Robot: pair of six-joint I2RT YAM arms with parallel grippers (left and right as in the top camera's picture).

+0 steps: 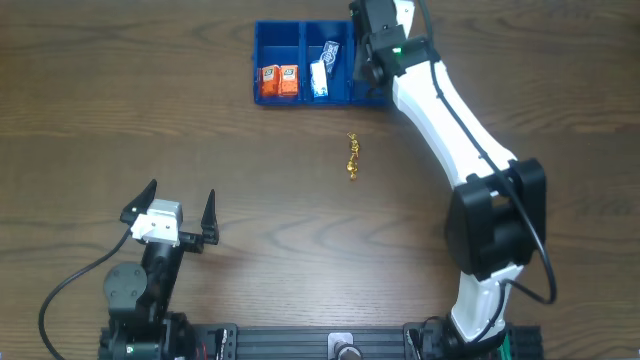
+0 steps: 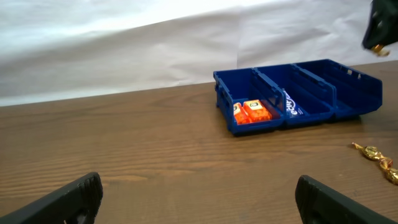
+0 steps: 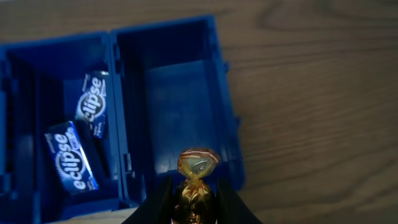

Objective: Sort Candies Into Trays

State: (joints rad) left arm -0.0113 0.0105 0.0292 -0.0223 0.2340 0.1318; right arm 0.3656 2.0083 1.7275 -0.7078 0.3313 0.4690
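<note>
Right gripper point(image 3: 196, 186) is clenching a gold candy point(image 3: 198, 163) over the blue tray's point(image 1: 256, 60) empty end compartment at the table's far edge. Orange packs point(image 1: 279, 81) and blue packs point(image 1: 320, 75) are lying sorted. Loose gold candies point(image 1: 354, 157) are waiting mid-table, with the left gripper point(image 1: 181, 192) resting released.

Tray point(image 1: 278, 45) deep blue. Boxes point(image 1: 279, 82) orange w/ white marks. Packs point(image 3: 73, 152) dark blue, white lettering. Candy point(image 3: 198, 165) shiny gold foil, reddish at top; loose candies point(image 1: 354, 158) gold too. Table point(image 1: 150, 110) brown, wood grain. R arm point(image 1: 450, 110) white w/ black joints, green light. L gripper point(image 1: 181, 192) black, white block behind. Backdrop point(image 2: 124, 43) white.
</note>
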